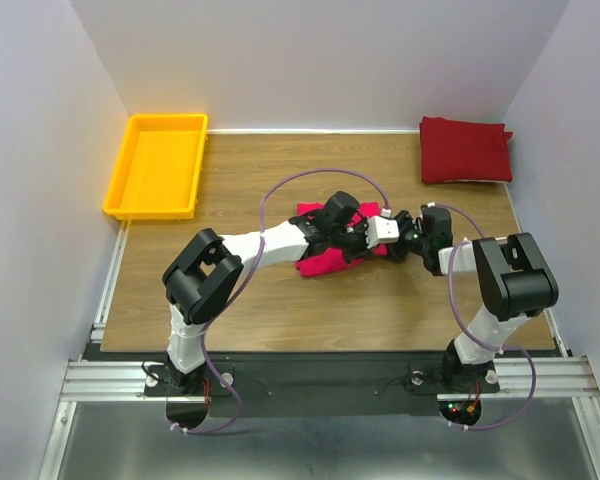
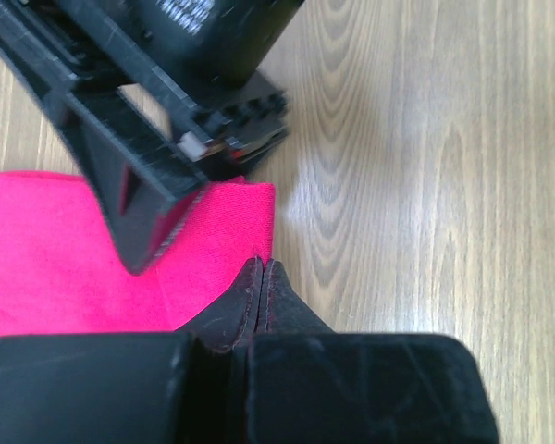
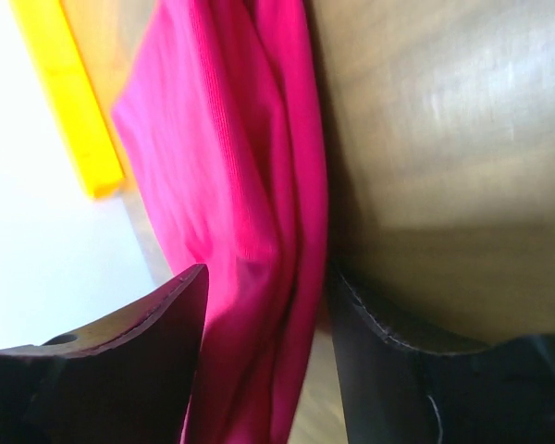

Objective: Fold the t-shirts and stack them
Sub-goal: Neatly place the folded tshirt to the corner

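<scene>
The pink t-shirt (image 1: 325, 262) lies bunched at the centre of the table (image 1: 230, 170), under both wrists, and the red t-shirt (image 1: 465, 150) sits folded toward 1 o'clock from it. The left gripper (image 2: 259, 277) is clenched at the cloth's 3 o'clock edge; whether it nips cloth I cannot tell. The right gripper (image 3: 264, 287) straddles a fold running 12 to 6 o'clock between its fingers, not plainly clamped. The right arm is nearer the red one

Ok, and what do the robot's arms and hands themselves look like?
Both the left arm and right arm have white links with chunky black joint housings, and a thin lavender cable loops along each. The left hand and right hand are matte black and taper to wedge-shaped tips.
</scene>
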